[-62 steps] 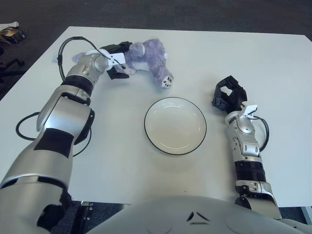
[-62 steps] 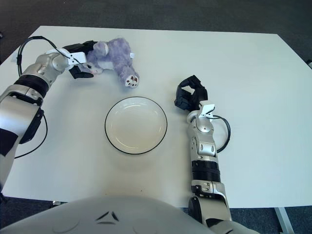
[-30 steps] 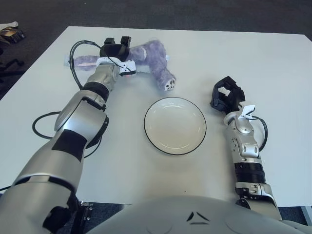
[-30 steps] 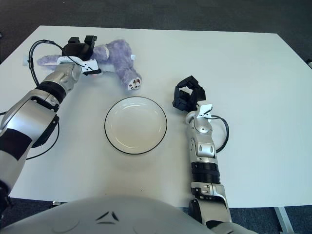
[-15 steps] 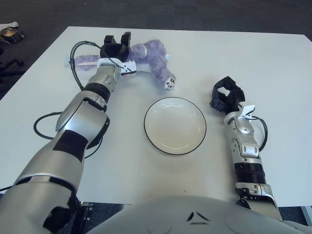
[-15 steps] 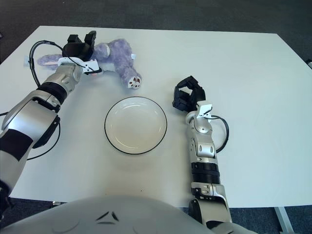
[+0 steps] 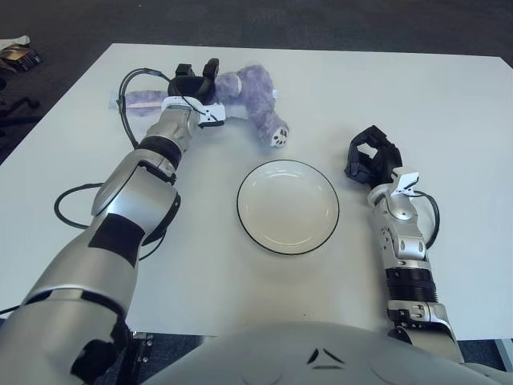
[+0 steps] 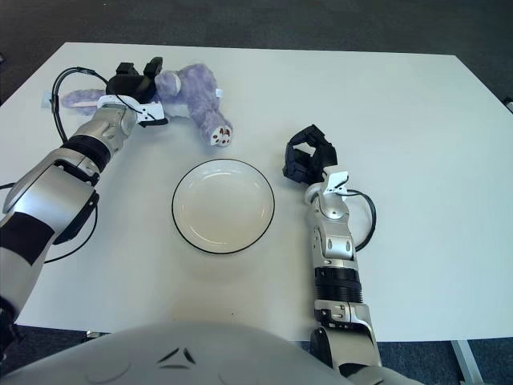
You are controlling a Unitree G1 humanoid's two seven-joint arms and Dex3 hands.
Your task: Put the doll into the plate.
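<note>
Your left hand [image 7: 195, 83] is sitting at the far left of the table [image 7: 449, 104], fingers spread around the purple doll's [image 7: 250, 95] head end; whether they are gripping it, I cannot tell. The doll is lying behind the empty plate [image 7: 288, 206], apart from it. Your right hand [image 7: 370, 155] is idling right of the plate, fingers curled on nothing.

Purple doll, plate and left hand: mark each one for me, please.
purple doll [image 7: 250, 91]: left eye view, on its furry body.
plate [image 7: 288, 206]: left eye view, on the bare white centre.
left hand [image 7: 192, 83]: left eye view, on the black hand at the doll's left end.
</note>
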